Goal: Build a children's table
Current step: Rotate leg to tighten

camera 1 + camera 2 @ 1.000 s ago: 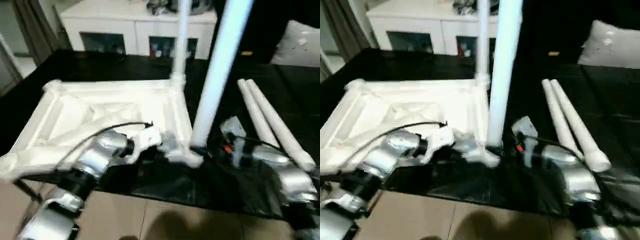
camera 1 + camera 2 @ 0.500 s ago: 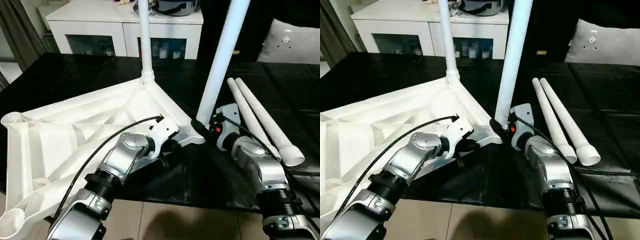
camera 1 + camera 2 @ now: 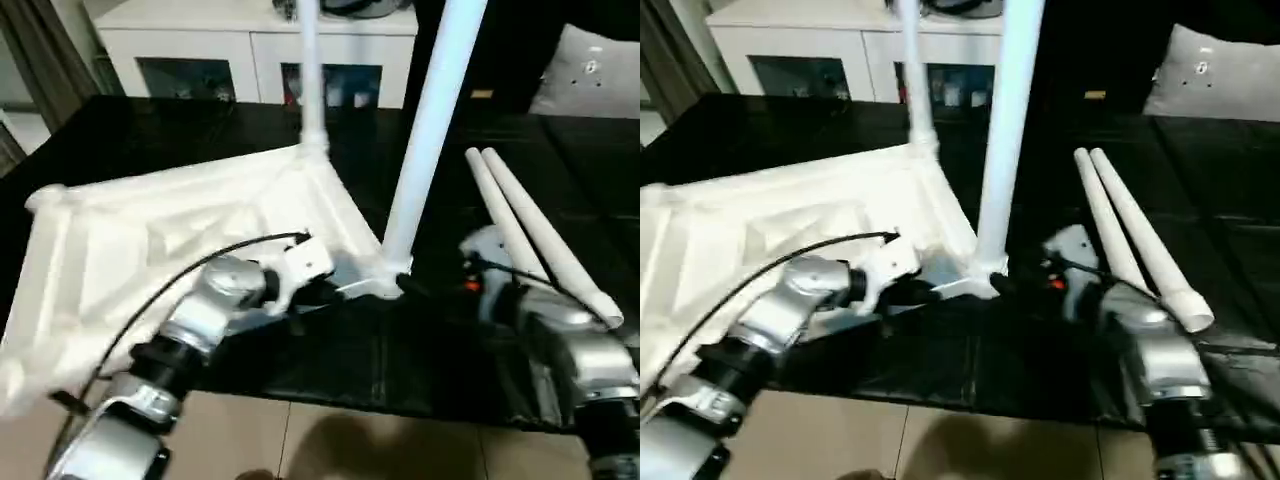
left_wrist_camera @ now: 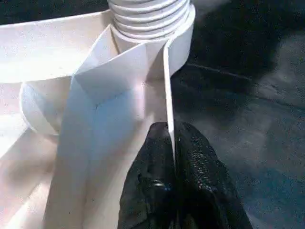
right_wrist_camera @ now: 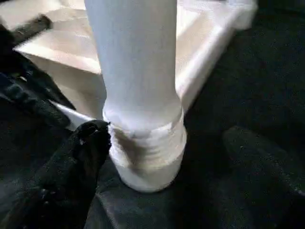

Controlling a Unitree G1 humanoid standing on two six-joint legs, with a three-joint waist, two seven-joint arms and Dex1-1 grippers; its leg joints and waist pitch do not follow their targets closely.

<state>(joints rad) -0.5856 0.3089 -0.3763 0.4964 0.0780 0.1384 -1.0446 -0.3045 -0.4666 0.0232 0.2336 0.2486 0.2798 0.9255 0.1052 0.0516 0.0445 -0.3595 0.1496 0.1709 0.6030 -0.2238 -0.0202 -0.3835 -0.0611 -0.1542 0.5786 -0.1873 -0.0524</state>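
The left gripper [image 4: 170, 138] is clamping the table top's [image 3: 150, 240] rim while the right gripper [image 5: 162, 143] is standing apart around the upright leg [image 5: 136, 62].

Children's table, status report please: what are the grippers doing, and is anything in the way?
Left gripper shut on the tabletop rim. Right gripper open around the near leg at its socket. Two legs up, two spare legs lying beside. Nothing blocking.

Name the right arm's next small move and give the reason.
Probably close on the near leg again, to keep turning it in. Its pincer stands open around the near leg, which is upright in its corner socket, while the left pincer pinches the top's rim.
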